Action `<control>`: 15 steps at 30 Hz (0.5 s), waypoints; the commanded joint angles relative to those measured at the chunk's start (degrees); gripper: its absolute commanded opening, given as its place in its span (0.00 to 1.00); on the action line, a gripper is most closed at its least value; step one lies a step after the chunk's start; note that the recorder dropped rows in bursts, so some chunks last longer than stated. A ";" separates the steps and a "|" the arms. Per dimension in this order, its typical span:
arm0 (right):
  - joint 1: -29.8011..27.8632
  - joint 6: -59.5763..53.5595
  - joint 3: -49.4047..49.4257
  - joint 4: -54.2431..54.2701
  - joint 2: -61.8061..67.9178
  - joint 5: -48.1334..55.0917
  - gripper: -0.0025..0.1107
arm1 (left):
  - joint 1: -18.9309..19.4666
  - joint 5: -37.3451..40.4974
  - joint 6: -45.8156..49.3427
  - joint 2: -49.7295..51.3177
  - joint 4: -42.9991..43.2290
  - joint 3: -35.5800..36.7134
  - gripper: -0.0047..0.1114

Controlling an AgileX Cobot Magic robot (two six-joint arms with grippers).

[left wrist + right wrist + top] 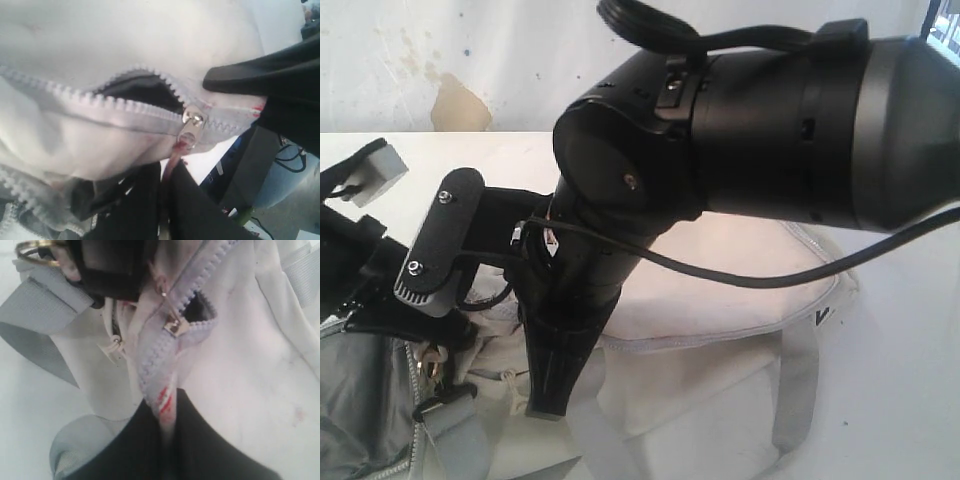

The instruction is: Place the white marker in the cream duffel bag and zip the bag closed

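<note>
Closest to the exterior camera, a black robot arm (770,130) fills most of the frame. Under it lies the cream duffel bag (720,330), its grey strap (800,380) trailing over the white worktop (910,380), with a stained wall (460,60) behind.

The wrist views show the work. The left end effector (167,175) is clamped tight on the zipper pull (181,144), which hangs from the metal slider (192,120). The right end effector (167,415) is pinched closed on the bag's fabric at the zipper's end, holding it taut. A short gap (145,92) stands open beside the slider and shows dark lining.

The white marker cannot be seen in any view. It is probably inside the bag already, though that cannot be confirmed.

The step in hand appears to be zipping. Next, the left end effector should draw the pull along the teeth while the right end effector keeps the fabric tight.
</note>
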 commanded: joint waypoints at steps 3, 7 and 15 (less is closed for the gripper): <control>-0.11 -1.43 0.05 -2.14 -0.47 4.86 0.03 | -0.02 0.38 -13.48 -2.55 4.30 -6.23 0.04; -0.11 -1.93 0.05 -3.24 -0.47 5.00 0.03 | -0.02 0.38 -18.69 -2.55 5.35 -8.70 0.04; -0.11 -2.70 0.30 -3.24 -0.47 5.19 0.02 | -0.02 0.38 -24.90 -2.65 10.30 -13.39 0.04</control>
